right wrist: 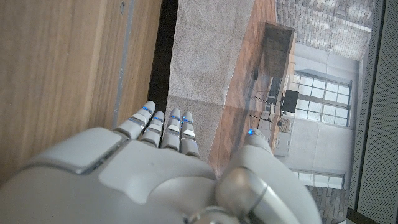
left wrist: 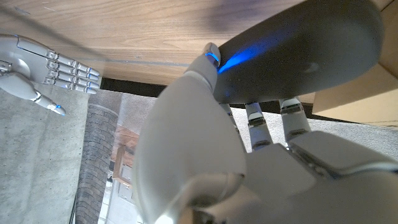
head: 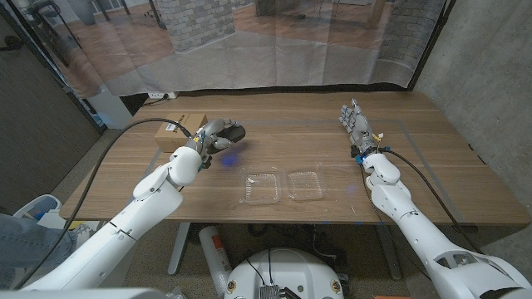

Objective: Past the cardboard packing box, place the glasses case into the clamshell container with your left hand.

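My left hand [head: 209,137] grips the dark glasses case [head: 229,134] above the table, just right of the cardboard packing box [head: 178,130]. In the left wrist view the glasses case [left wrist: 298,53] lies across the fingers [left wrist: 252,121] of my left hand [left wrist: 236,168], with the cardboard box [left wrist: 360,99] beside it. The clear clamshell container [head: 283,186] lies open on the table, nearer the front edge and to the right of that hand. My right hand [head: 356,126] stands apart at the right side, fingers spread, holding nothing; the right hand [left wrist: 43,71] also shows in the left wrist view.
A black cable [head: 125,137] runs from the left arm toward the box. A backdrop printed with a room scene hangs behind the table's far edge. A concrete wall [head: 490,75] stands to the right. Bare wood lies between the container and my right hand.
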